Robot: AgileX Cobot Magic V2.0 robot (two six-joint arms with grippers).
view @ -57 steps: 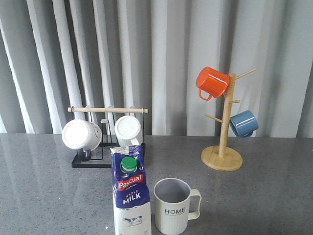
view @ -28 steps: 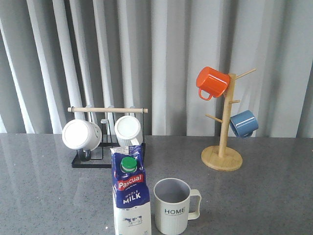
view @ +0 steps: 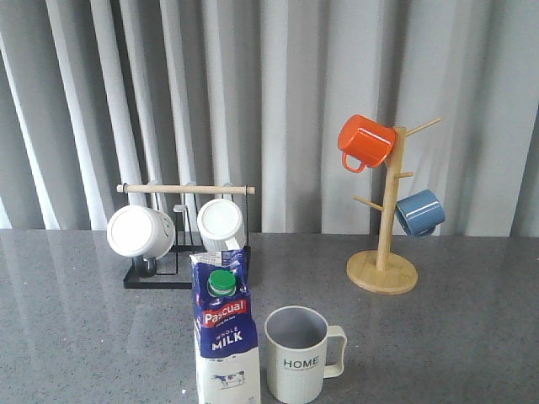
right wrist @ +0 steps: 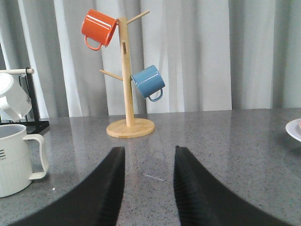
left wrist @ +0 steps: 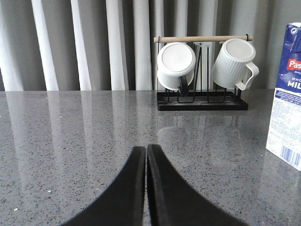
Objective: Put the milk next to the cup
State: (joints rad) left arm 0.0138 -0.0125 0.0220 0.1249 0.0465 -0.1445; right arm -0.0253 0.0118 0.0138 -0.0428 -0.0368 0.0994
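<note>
The milk (view: 224, 332), a blue-and-white carton with a green cap, stands upright at the table's front, close beside the smooth "HOME" cup (view: 299, 354) on its right, a narrow gap between them. Neither gripper shows in the front view. In the left wrist view my left gripper (left wrist: 146, 149) is shut with nothing in it, low over bare table, the milk (left wrist: 287, 94) at the picture's edge. My right gripper (right wrist: 148, 151) is open and empty above the table, with the cup (right wrist: 16, 157) off to one side of it.
A black rack (view: 184, 240) with a wooden bar holds two white mugs at back left. A wooden mug tree (view: 385, 244) at back right carries an orange mug (view: 365, 141) and a blue mug (view: 419, 212). A plate rim (right wrist: 294, 129) shows in the right wrist view.
</note>
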